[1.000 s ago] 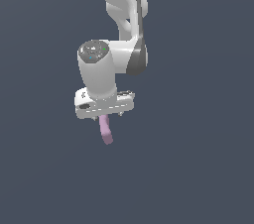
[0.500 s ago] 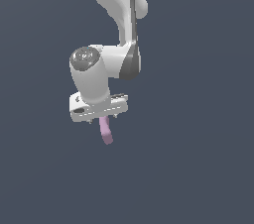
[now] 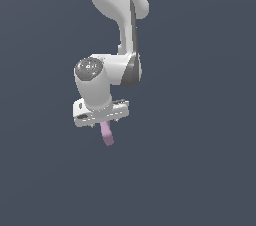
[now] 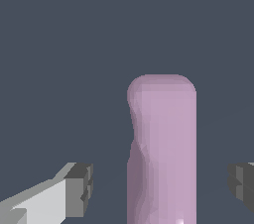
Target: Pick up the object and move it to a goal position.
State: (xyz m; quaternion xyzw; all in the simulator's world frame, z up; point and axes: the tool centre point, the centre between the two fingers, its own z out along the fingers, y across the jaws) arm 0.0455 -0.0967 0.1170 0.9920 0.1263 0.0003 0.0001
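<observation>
The object (image 3: 106,134) is a small pale pink-mauve elongated block, slightly curved, lying on the plain dark grey ground. In the exterior view one end of it is hidden under my white gripper (image 3: 102,121), which hangs directly over it. In the wrist view the object (image 4: 162,148) runs lengthwise between my two fingers. The gripper (image 4: 159,187) is open, with a clear gap between the block and each grey fingertip (image 4: 79,188). No mark of a goal position shows in either view.
The white arm (image 3: 117,30) comes down from the top of the exterior view to the wrist joint (image 3: 92,72). Around the block there is only uniform dark grey ground.
The arm has sunk lower and the wrist has turned a little, bringing the gripper down over the block. The block itself has stayed in place.
</observation>
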